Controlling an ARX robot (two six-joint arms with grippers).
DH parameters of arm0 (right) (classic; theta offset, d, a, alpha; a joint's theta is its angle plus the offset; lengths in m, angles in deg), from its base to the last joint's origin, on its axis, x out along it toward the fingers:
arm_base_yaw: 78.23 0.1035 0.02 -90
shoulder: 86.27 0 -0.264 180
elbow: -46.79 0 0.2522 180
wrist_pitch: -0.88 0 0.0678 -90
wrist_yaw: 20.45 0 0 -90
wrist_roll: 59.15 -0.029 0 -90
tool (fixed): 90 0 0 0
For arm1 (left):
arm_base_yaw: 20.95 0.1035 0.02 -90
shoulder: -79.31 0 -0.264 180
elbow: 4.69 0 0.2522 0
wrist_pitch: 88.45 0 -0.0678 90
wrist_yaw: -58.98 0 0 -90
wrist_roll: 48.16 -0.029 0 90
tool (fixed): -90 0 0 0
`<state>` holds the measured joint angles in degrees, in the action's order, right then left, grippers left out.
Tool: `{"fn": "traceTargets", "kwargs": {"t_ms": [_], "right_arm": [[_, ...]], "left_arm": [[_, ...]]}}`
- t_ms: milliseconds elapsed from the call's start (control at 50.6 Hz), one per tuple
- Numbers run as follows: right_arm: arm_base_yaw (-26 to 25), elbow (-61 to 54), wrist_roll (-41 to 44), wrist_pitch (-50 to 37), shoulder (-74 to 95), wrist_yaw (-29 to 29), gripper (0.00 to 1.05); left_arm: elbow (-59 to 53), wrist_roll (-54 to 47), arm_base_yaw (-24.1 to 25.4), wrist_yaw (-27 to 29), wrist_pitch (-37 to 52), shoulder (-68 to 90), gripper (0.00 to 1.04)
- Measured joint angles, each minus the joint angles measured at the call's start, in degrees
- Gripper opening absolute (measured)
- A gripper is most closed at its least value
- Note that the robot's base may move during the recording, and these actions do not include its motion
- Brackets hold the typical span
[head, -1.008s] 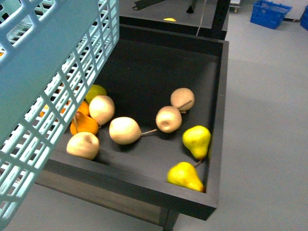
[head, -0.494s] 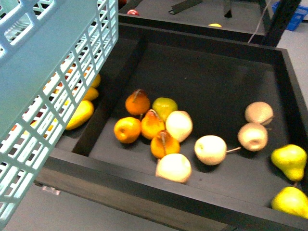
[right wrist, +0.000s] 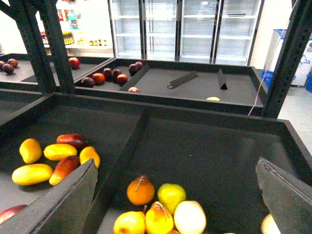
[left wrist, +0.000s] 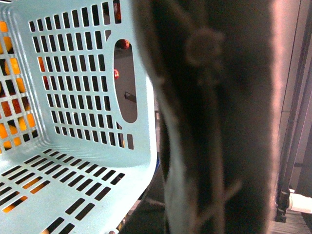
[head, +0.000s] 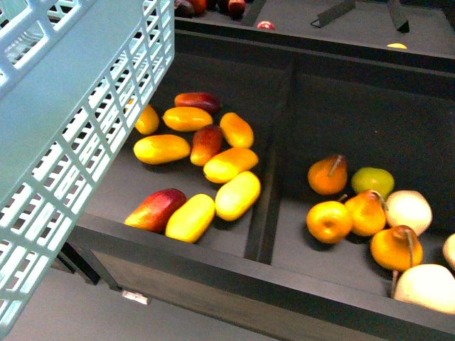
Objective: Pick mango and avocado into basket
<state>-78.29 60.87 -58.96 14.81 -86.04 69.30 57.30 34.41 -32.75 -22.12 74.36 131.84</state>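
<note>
The pale teal basket [head: 71, 135] hangs tilted at the left of the front view, above the bin's front left corner. In the left wrist view its lattice wall [left wrist: 73, 97] shows, and my grey-brown gripper finger fills the frame close up. My left gripper is shut on the basket. Several yellow-orange mangoes [head: 161, 149] lie in the left compartment, also seen in the right wrist view [right wrist: 32, 173]. My right gripper [right wrist: 175, 161] is open and empty above the pear compartment. No avocado is in view.
A dark divider [head: 266, 192] splits the black bin. Orange, yellow and pale pears [head: 330, 220] lie in the right compartment. Red-blushed mangoes [head: 156, 209] lie among the yellow ones. Apples [right wrist: 109, 75] sit in a farther bin. Dark frame posts [right wrist: 29, 44] stand at the left.
The front view has swung left along the bins, from the pear compartment to the mango compartment. The basket keeps its place in the frame.
</note>
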Motion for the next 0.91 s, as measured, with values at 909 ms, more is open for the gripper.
{"fn": "traceTargets", "kwargs": {"t_ms": [909], "right_arm": [[0.0, 0.0, 0.0, 0.0, 0.0, 0.0, 0.97]], "left_arm": [[0.0, 0.1, 0.0, -0.1, 0.0, 0.1, 0.07]]}}
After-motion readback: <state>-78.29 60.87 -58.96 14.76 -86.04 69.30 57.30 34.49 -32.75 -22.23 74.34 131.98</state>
